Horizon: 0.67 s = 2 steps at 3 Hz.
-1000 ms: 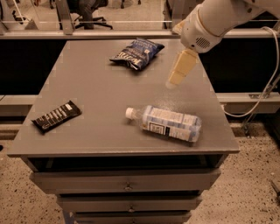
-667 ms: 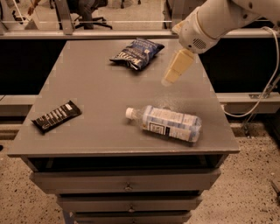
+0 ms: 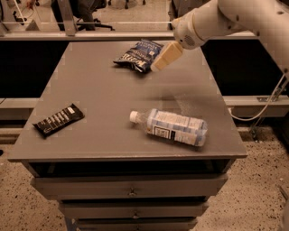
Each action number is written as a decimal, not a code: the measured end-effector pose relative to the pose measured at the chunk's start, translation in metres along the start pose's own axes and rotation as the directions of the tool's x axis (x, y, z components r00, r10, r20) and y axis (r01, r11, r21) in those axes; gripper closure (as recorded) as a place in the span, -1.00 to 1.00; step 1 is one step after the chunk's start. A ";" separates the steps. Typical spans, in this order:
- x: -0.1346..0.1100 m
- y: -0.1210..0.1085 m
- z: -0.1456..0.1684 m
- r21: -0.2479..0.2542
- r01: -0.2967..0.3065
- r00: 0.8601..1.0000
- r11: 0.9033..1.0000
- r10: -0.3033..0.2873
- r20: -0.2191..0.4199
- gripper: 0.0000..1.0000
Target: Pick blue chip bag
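Grey tabletop [image 3: 101, 92] carries three things. The blue chip bag [image 3: 137, 55] lies at the far edge, a little right of centre, crinkled, with white lettering too small to read. Its right edge is covered by the hand [image 3: 163, 58], so that part of the bag is hidden.

The hand is a cream-coloured block angled down-left from the white arm [image 3: 226, 20], tip over or against the bag's right side. Cannot tell if it touches the bag or hangs above it. Cannot tell whether the hand is spread or pressed together; it reads as one solid shape from this angle. Nothing seen gripped in it.

The arm enters from the upper right, and its upper part is cut off by the top and right borders.

A clear water bottle [image 3: 171, 127] lies on its side near the front right, white cap pointing left, well apart from the bag. Label print is not legible. A black candy bar wrapper [image 3: 58, 120] lies flat near the front left edge, tilted, with white lettering unreadable.

Drawer fronts [image 3: 131, 187] sit below the tabletop, the lowest cut off by the bottom border. A pale cable [image 3: 271, 101] runs down on the right, its ends out of sight. At the top, behind a rail, an office chair [image 3: 86, 9] is partly visible and cut off.
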<state>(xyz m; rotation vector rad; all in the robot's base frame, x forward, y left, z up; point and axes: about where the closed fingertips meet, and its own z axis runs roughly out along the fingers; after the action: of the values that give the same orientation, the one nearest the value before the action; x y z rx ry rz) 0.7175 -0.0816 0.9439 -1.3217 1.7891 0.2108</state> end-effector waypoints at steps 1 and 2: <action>-0.005 -0.026 0.037 0.039 -0.087 0.995 0.995 0.085 0.052 -1.00; -0.005 -0.045 0.082 0.056 -0.208 0.977 0.976 0.204 0.068 -1.00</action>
<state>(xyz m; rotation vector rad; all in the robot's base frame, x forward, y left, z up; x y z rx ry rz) 0.7993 -0.0491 0.9134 -1.0734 1.8651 0.3030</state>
